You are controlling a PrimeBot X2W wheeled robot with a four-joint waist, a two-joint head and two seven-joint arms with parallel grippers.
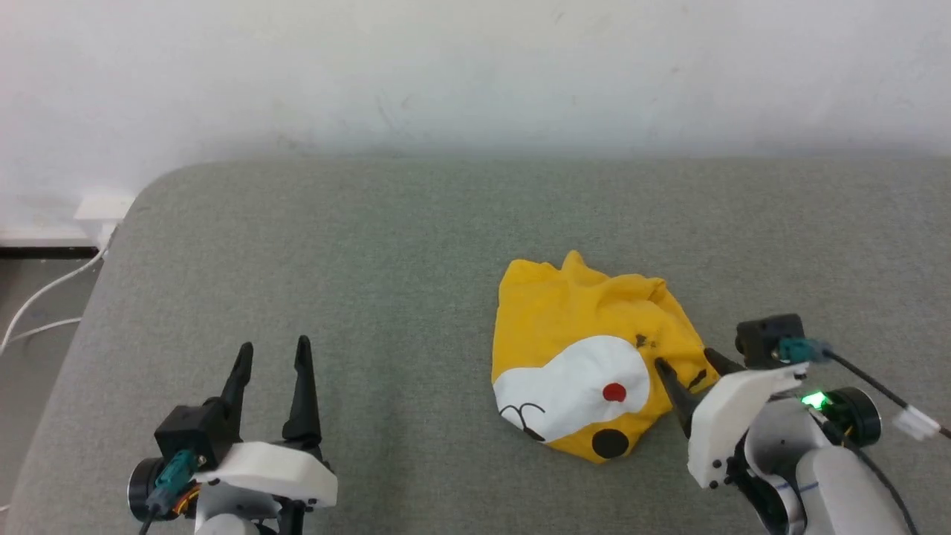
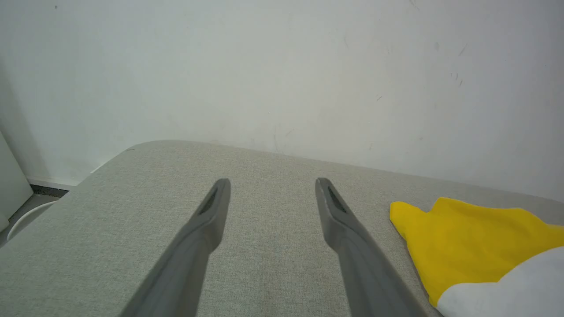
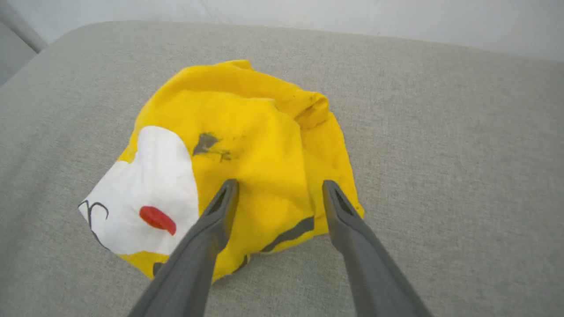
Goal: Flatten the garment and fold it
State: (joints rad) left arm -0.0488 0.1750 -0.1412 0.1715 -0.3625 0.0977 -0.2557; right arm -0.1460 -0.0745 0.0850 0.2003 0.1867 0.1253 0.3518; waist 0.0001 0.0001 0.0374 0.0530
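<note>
Nothing flattened or folded yet.
The garment [image 1: 579, 357] lies crumpled on the grey cushion [image 1: 371, 260], around four o'clock of its middle. The right gripper [image 1: 682, 357], fingers spread and empty, is poised at its three o'clock edge. The left gripper [image 1: 273, 342] gapes empty at eight o'clock.

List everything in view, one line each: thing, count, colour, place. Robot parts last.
garment: one, bright yellow with a white patch, red dot and black marks; crumpled on the padded surface, right of centre.
padded surface: one, grey; foreground, against the wall.
wall: one, white; behind.
cables: two, white; floor, far left.
left gripper: one, dark, open; lower left, over bare surface.
right gripper: one, dark, open; at the garment's right edge.
</note>
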